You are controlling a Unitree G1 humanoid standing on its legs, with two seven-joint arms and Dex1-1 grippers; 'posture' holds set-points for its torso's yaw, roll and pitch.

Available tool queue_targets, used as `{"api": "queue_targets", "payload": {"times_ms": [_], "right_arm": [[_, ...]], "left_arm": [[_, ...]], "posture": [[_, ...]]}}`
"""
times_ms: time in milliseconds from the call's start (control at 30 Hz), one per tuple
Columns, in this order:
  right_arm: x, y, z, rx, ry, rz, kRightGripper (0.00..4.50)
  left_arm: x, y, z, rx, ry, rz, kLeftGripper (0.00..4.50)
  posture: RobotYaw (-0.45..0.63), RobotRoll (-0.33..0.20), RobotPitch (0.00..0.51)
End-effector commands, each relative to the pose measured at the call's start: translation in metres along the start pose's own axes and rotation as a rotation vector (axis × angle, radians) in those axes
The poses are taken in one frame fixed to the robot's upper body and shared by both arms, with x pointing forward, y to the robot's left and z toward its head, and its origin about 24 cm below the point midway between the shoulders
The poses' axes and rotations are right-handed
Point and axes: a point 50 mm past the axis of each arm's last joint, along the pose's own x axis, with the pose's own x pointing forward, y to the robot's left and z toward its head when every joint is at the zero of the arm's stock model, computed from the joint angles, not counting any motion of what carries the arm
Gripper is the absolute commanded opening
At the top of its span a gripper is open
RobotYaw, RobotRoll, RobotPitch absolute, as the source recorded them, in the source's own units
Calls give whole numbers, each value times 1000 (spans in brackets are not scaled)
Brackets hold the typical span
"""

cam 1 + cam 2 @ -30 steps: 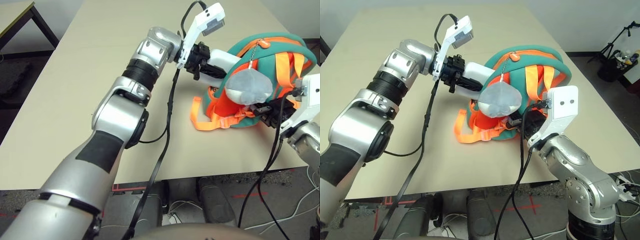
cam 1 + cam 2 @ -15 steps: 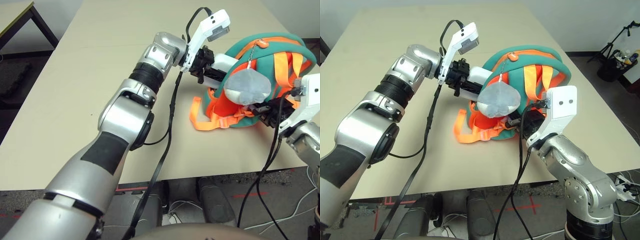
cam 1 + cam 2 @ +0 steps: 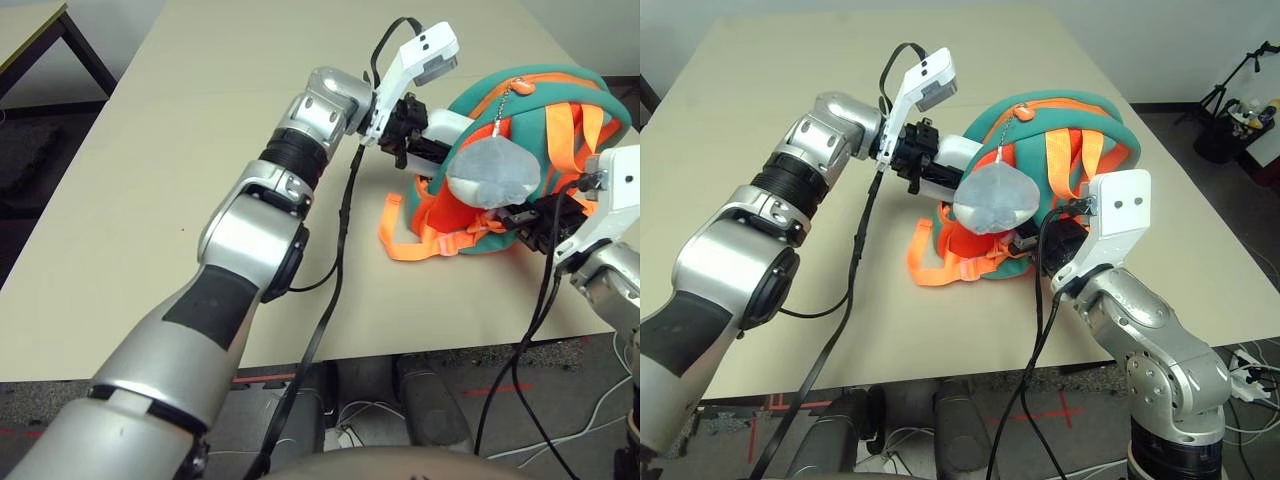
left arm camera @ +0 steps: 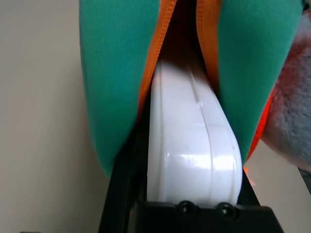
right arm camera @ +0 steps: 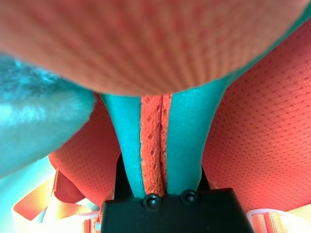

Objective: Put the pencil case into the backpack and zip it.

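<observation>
Two grippers, head view: the left gripper (image 3: 956,178) is set on the pencil case (image 3: 960,148), the right gripper (image 3: 1020,242) on the near side of the backpack (image 3: 1036,160).
Pencil case, head view: partly inside the backpack, outer end exposed.
Plush charm (image 3: 996,198), head view: hung in front; the opening and the right fingertips are partly covered by it.
White shell, left wrist view: pinched between the left fingers; judged stiff, light and slippery. Best gripped across its narrow sides at the outer end, then pushed in lengthwise.
Orange zip edges (image 4: 154,58), left wrist view: parted around the case. The inner end is lost in shadow; lettering cannot be made out.
Teal fabric (image 5: 187,145), right wrist view: pinched with its orange seam (image 5: 151,145) between the right fingers; judged soft, likely to fold if pulled. The seam's upper run is hidden by a bulging panel (image 5: 155,43).
</observation>
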Motion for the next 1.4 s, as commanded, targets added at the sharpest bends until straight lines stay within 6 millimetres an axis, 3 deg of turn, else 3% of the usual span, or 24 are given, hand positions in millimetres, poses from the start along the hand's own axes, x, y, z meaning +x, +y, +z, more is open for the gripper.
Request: {"api": "queue_targets", "payload": {"times_ms": [33, 600, 667, 800, 933, 1200, 1400], "right_arm": [[4, 7, -2, 8, 5, 39, 160], [5, 8, -2, 8, -1, 38, 160], [4, 7, -1, 7, -2, 37, 160], [5, 6, -1, 6, -4, 35, 160], [6, 5, -1, 3, -4, 37, 160], [9, 3, 0, -3, -5, 52, 160], [12, 2, 0, -6, -4, 65, 160]], "left_arm": [[30, -15, -5, -10, 23, -137, 1435], [45, -21, -15, -26, 31, -161, 1435], [41, -19, -11, -15, 14, -162, 2156], [24, -16, 6, -15, -51, -187, 3325], [-7, -12, 22, -6, -81, -194, 4478], [-70, -15, 39, 47, -68, -125, 4500], [-90, -26, 37, 44, -29, -77, 4500]], "posture": [[-248, 0, 178], [-252, 0, 174], [-249, 0, 174], [-238, 0, 173], [-219, 0, 171], [-185, 0, 164], [-164, 0, 164]]}}
